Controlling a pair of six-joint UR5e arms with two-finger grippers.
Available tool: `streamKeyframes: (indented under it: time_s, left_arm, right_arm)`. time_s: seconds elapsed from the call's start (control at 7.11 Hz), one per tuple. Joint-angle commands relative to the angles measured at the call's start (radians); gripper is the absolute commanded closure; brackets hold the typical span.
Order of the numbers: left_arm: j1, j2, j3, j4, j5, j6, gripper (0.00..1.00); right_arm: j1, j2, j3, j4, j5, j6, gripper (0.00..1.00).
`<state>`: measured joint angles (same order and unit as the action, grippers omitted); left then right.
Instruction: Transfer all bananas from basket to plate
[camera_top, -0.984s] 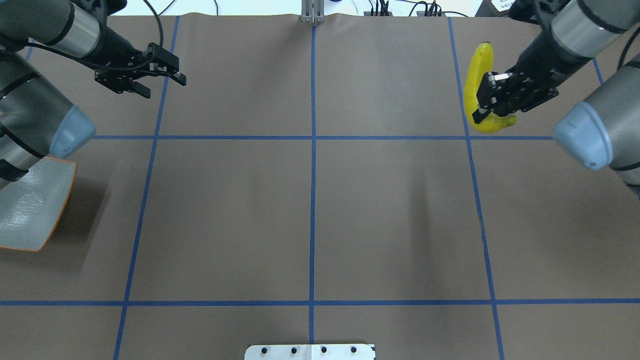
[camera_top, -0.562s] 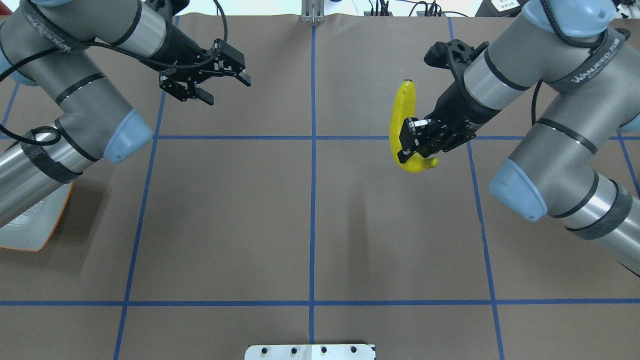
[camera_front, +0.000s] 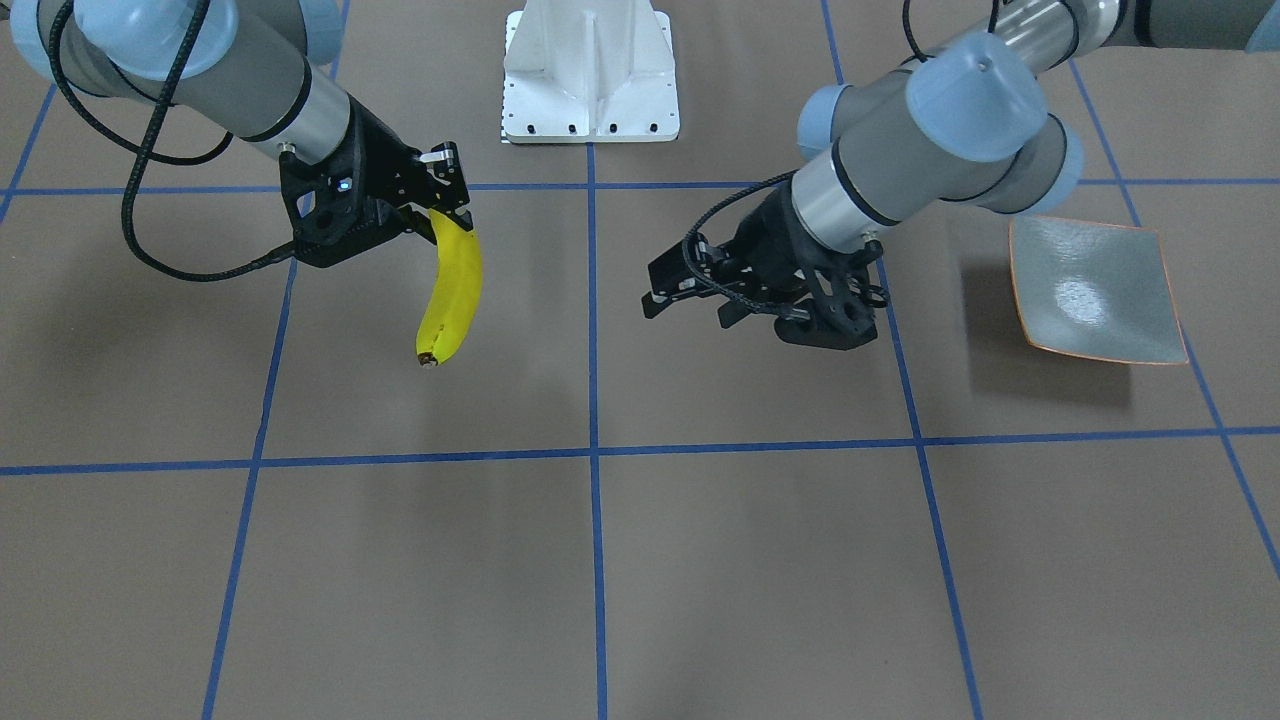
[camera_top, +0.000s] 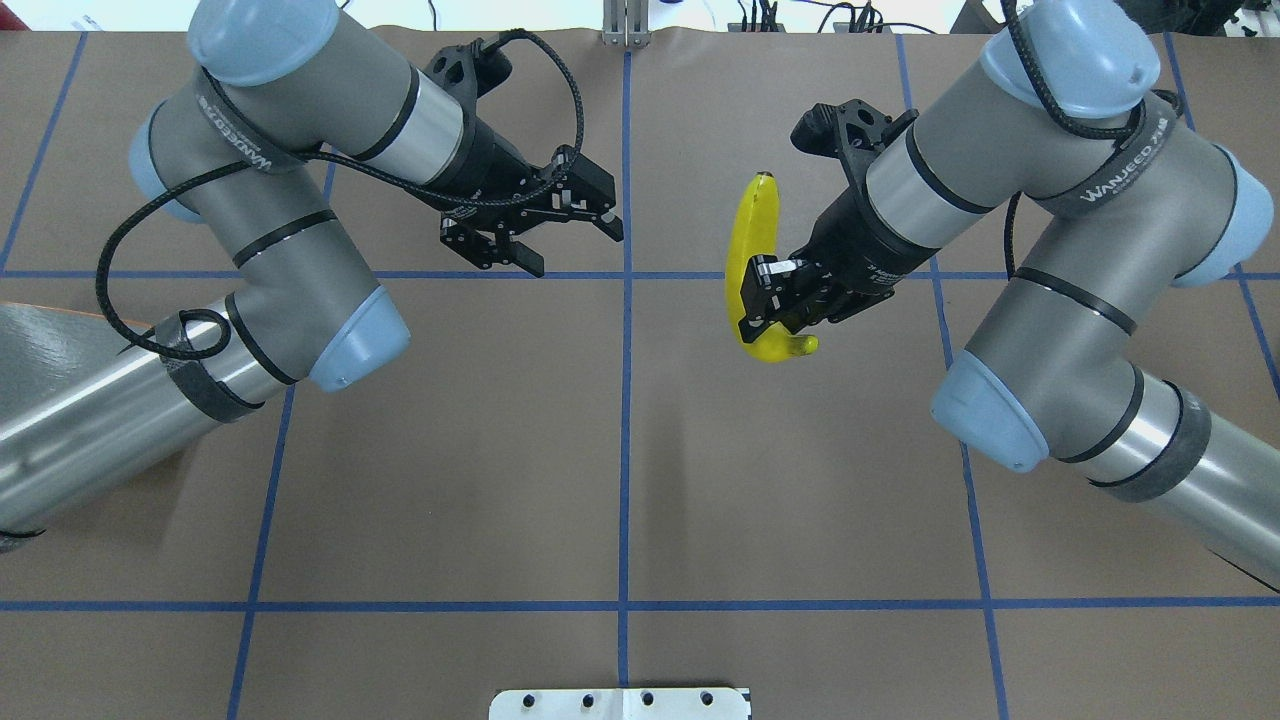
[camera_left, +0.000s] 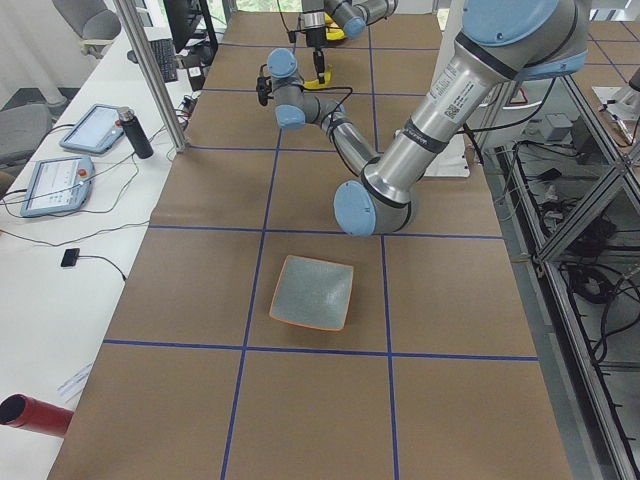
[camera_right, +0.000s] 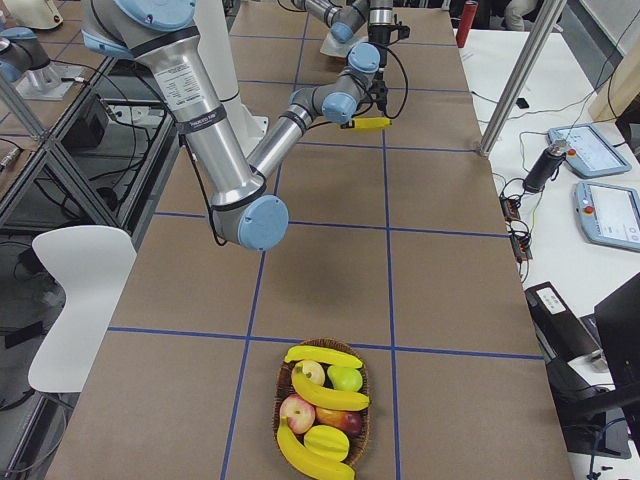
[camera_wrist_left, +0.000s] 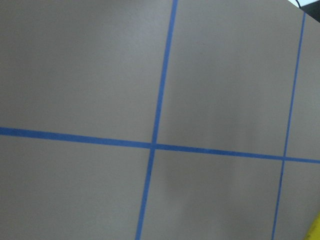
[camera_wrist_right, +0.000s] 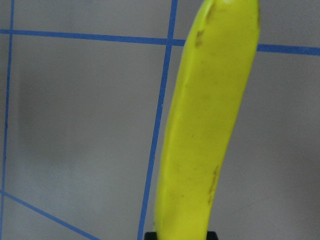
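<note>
My right gripper (camera_top: 768, 308) is shut on the upper end of a bright yellow banana (camera_top: 746, 232), which hangs above the table just right of the centre line. The facing view shows that banana (camera_front: 455, 285) below the same gripper (camera_front: 440, 208), and it fills the right wrist view (camera_wrist_right: 210, 125). My left gripper (camera_top: 577, 247) is open and empty, left of the centre line and pointing toward the banana. The grey-green plate (camera_front: 1095, 290) with an orange rim lies empty on my far left. The wicker basket (camera_right: 364, 428) at the table's right end holds three bananas (camera_right: 330, 393).
Red and green apples (camera_right: 298, 412) lie among the fruit in the basket. The white robot base (camera_front: 590, 70) stands at the table's near-robot edge. Blue tape lines grid the brown table. My left arm covers most of the plate (camera_top: 45, 335) in the overhead view.
Both arms have swung in toward the table's centre. The right gripper carried the banana leftward from the far right. The left gripper moved rightward and stayed open.
</note>
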<state>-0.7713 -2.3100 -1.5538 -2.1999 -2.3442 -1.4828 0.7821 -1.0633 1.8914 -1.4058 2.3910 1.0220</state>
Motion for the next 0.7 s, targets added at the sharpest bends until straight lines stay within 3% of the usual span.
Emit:
streamKeyframes:
  time_s: [0.0,0.56]
  left_arm:
    - [0.035,-0.038,0.001,-0.020,0.017,-0.004,0.00]
    - [0.135,-0.110,0.043,-0.095,0.225,-0.010,0.00]
  right_arm:
    - [-0.015,0.002,0.000,0.010,0.000,0.001,1.00]
    - [-0.017,0.000,0.011,0.010,0.010,0.010,1.00]
